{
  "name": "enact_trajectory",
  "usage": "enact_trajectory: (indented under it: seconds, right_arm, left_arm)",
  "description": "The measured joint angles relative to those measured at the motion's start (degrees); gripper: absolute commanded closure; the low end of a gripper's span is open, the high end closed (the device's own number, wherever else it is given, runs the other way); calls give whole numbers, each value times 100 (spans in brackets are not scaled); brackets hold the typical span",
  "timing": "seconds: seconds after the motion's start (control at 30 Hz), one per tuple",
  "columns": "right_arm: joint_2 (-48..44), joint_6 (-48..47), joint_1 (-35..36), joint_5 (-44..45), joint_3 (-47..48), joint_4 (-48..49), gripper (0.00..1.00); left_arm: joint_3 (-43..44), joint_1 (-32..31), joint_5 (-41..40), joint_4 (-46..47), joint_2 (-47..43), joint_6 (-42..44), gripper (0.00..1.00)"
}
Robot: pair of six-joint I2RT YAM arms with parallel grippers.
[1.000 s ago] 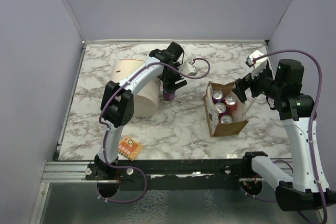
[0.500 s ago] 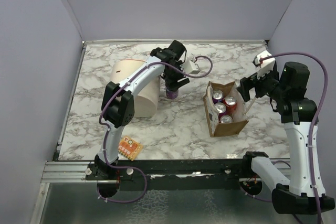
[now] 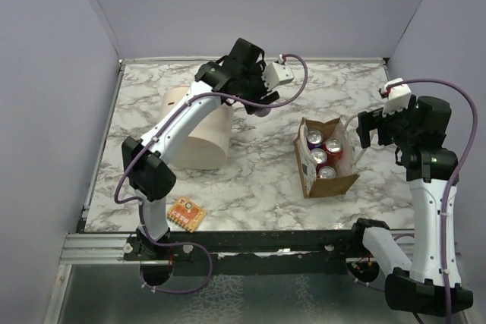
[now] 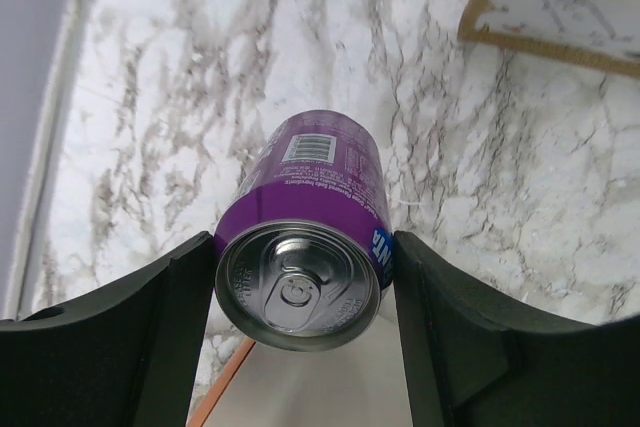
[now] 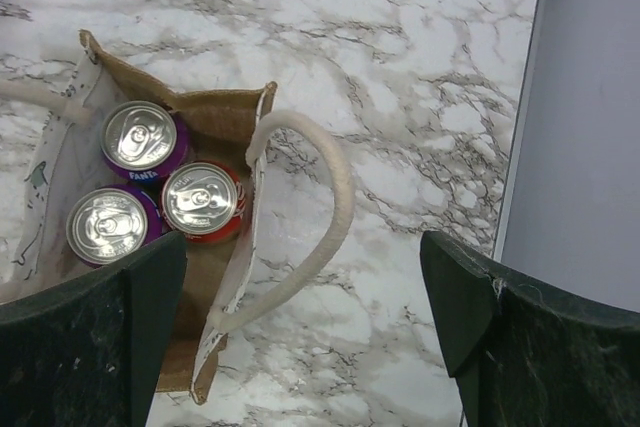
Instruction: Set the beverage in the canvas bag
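Left wrist view: we've got the purple can (image 4: 300, 247) clamped by its sides in the left gripper (image 4: 303, 282), up in the air well left of the canvas bag (image 3: 338, 182). It looks slick, rigid and probably heavy, so mid-body seems the spot to grip. The right gripper (image 5: 305, 332) gapes empty just right of the bag.

My left arm (image 3: 181, 121) stretches far out from its base, its wrist well to the left of the canvas bag (image 3: 338, 184) and farther back. The left gripper (image 4: 303, 292) has both fingers pressed against the sides of a can (image 4: 322, 172). My right arm (image 3: 429, 195) stands folded upright just right of the bag. The right gripper (image 5: 305, 342) points steeply sideways toward the bag from just right of it, jaws spread wide and holding nothing.
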Motion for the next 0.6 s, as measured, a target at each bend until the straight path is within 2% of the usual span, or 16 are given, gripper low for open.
enact_trajectory:
  seconds: [0.17,0.37,0.6]
  right_arm:
    - [13,66,-96,236,-208,33,11]
    - [122,153,-109,345,-417,76,35]
    - [605,262,-140,358,-435,136,42]
  left_arm:
    - [136,-223,129,426,-684,-417,100]
    - [754,-789,660,752,-1071,-1027,100]
    - [955,-1484,1115,800,-1034,-1300,100]
